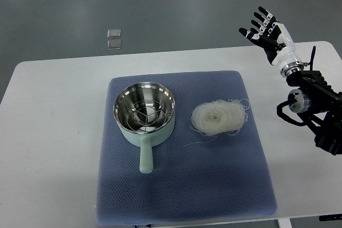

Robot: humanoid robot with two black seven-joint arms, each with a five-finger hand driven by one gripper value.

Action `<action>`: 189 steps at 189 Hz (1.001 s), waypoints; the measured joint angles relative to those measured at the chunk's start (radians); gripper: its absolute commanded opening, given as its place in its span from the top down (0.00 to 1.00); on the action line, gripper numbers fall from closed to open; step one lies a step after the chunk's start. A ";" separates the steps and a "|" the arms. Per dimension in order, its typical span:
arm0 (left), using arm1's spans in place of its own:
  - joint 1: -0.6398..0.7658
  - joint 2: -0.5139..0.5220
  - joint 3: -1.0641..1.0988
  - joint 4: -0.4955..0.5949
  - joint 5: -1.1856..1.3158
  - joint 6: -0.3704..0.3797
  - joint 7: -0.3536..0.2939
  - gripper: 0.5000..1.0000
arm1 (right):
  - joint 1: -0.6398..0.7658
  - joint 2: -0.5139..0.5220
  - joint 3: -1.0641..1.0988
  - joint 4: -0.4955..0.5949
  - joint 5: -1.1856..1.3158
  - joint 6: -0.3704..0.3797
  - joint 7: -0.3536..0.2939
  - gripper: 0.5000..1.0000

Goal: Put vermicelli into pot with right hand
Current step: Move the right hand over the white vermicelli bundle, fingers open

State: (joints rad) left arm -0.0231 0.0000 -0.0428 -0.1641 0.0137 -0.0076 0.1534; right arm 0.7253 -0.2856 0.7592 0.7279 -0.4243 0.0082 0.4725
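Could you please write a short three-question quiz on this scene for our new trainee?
1. True or false: the vermicelli already lies in the pot.
2. The pot's handle points toward: A) the picture's top, B) its bottom, C) the vermicelli.
3. Fill in: pot and vermicelli both rest on a blue ___.

Key:
1. False; it lies beside the pot, to its right in the picture.
2. B.
3. Mat. The right hand, fingers spread, holds nothing.

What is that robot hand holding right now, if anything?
Nothing. The right hand is raised with fingers spread, well away from the vermicelli, which lies on the blue mat beside the pot.
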 measured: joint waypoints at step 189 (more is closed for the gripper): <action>0.000 0.000 0.000 0.000 0.000 0.000 0.000 0.00 | 0.151 -0.367 -0.313 0.469 -1.087 0.453 0.006 0.15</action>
State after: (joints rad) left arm -0.0230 0.0000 -0.0429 -0.1642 0.0137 -0.0077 0.1534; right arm 0.8764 -0.6530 0.4466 1.1964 -1.5108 0.4613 0.4780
